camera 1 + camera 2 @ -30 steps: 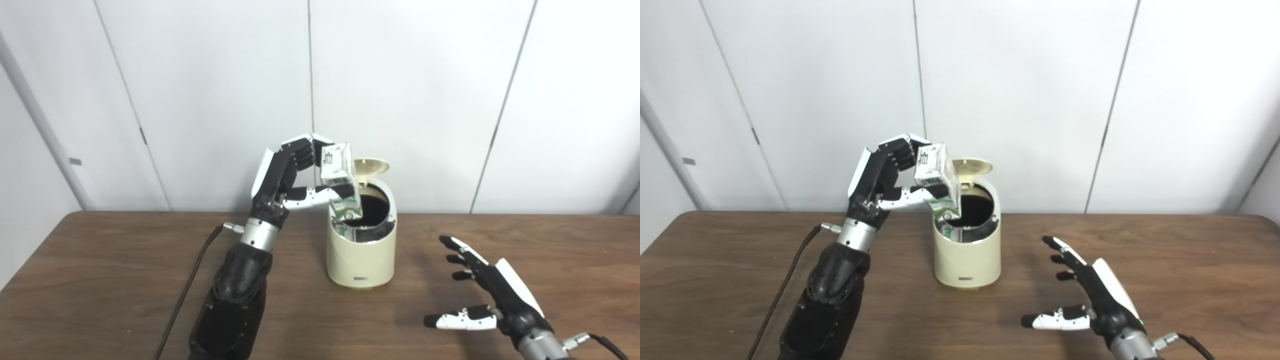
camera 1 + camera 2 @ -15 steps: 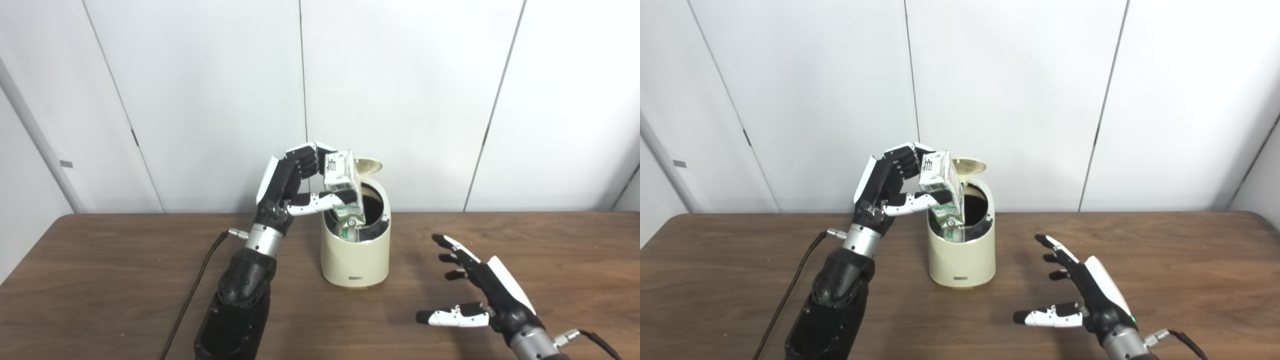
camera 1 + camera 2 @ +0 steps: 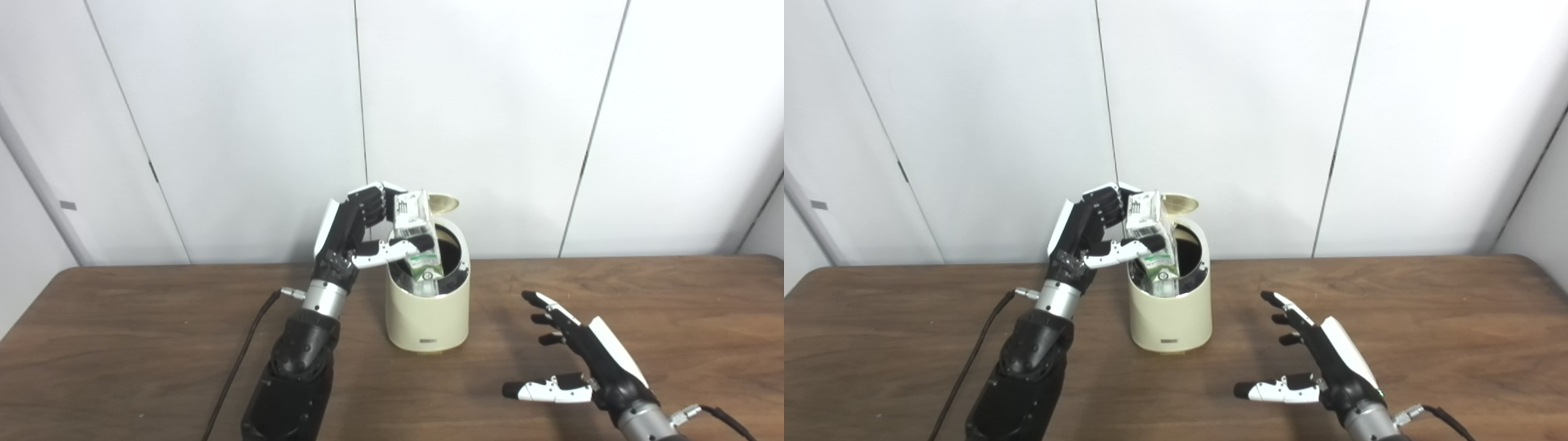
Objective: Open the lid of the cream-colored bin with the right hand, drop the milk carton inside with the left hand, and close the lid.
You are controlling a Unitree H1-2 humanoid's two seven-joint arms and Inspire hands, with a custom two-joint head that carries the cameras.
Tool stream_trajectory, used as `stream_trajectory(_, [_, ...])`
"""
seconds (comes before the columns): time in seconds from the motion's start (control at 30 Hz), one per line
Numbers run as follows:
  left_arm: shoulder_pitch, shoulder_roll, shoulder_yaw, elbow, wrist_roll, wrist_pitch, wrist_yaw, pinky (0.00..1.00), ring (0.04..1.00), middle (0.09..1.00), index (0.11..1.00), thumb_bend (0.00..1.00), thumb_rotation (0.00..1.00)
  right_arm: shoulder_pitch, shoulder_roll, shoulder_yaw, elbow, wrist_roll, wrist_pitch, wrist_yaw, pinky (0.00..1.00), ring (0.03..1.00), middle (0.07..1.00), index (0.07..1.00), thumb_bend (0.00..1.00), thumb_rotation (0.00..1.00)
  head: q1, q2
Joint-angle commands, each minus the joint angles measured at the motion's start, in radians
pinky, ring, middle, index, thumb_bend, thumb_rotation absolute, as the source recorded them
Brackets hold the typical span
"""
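White wall panels with thin vertical seams stand behind a dark wooden table (image 3: 122, 343) that fills the lower half of both views. Near the middle of the tabletop, closer to its far edge, sits the cream-colored bin (image 3: 427, 312), upright, with its round lid (image 3: 443, 203) tipped up and back at the rear of the opening, so the dark inside shows.

From the near edge on the left side comes the black arm of the left hand (image 3: 352, 229), raised beside the bin's upper left. Its fingers curl over the top of the milk carton (image 3: 416, 236) and its thumb presses the carton's side, pinching it. The white and green carton is tilted, its lower end already inside the mouth of the bin, its upper end above the rim, just in front of the lid.

At the near right of the tabletop the right hand (image 3: 1323, 364) hovers low, well apart from the bin, palm turned inward, fingers spread and holding nothing. A dark cable (image 3: 242, 355) runs along the table beside the left arm toward the near edge.
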Motion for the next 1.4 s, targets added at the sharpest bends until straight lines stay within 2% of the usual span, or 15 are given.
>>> stream_trajectory(0.0, [-0.075, -0.002, -0.001, -0.016, 0.007, -0.038, 0.027, 0.47, 0.449, 0.480, 0.515, 0.50, 0.00, -0.018, -0.002, -0.008, -0.044, -0.009, -0.017, -0.015, 0.74, 0.863, 0.925, 0.907, 0.81, 0.27, -0.002, 0.001])
stream_trajectory(0.27, [-0.089, 0.034, -0.091, 0.008, 0.067, -0.038, 0.184, 0.47, 0.452, 0.479, 0.516, 0.50, 0.00, -0.013, -0.002, -0.007, -0.041, -0.008, -0.028, -0.014, 0.71, 0.861, 0.925, 0.907, 0.80, 0.26, -0.006, 0.003])
stream_trajectory(0.53, [-0.107, 0.069, -0.191, 0.044, 0.087, -0.038, 0.331, 0.48, 0.454, 0.483, 0.509, 0.50, 0.00, -0.006, -0.003, -0.009, -0.045, -0.010, -0.030, -0.015, 0.71, 0.858, 0.921, 0.903, 0.80, 0.25, -0.010, 0.008])
stream_trajectory(0.67, [-0.112, 0.072, -0.222, 0.064, 0.079, -0.038, 0.376, 0.48, 0.455, 0.484, 0.506, 0.50, 0.00, -0.003, -0.002, -0.009, -0.052, -0.014, -0.020, -0.012, 0.71, 0.857, 0.917, 0.906, 0.80, 0.26, -0.010, 0.009])
stream_trajectory(0.83, [-0.121, 0.087, -0.282, 0.094, 0.104, -0.038, 0.475, 0.47, 0.453, 0.484, 0.507, 0.50, 0.00, 0.000, -0.004, -0.008, -0.058, -0.013, -0.016, -0.007, 0.72, 0.867, 0.924, 0.910, 0.80, 0.28, -0.007, 0.012])
stream_trajectory(1.07, [-0.124, 0.097, -0.325, 0.106, 0.096, -0.038, 0.527, 0.48, 0.456, 0.483, 0.504, 0.50, 0.00, 0.005, -0.003, -0.006, -0.065, -0.021, -0.012, -0.007, 0.71, 0.853, 0.915, 0.909, 0.79, 0.26, -0.010, 0.018])
stream_trajectory(1.27, [-0.126, 0.096, -0.341, 0.120, 0.087, -0.038, 0.535, 0.48, 0.454, 0.487, 0.504, 0.50, 0.00, 0.007, -0.006, -0.009, -0.064, -0.020, -0.013, -0.005, 0.72, 0.854, 0.923, 0.912, 0.80, 0.28, -0.011, 0.020])
stream_trajectory(1.37, [-0.129, 0.102, -0.362, 0.126, 0.103, -0.038, 0.559, 0.48, 0.456, 0.487, 0.504, 0.50, 0.00, 0.007, -0.006, -0.011, -0.067, -0.017, -0.007, -0.002, 0.72, 0.858, 0.926, 0.913, 0.80, 0.29, -0.011, 0.023])
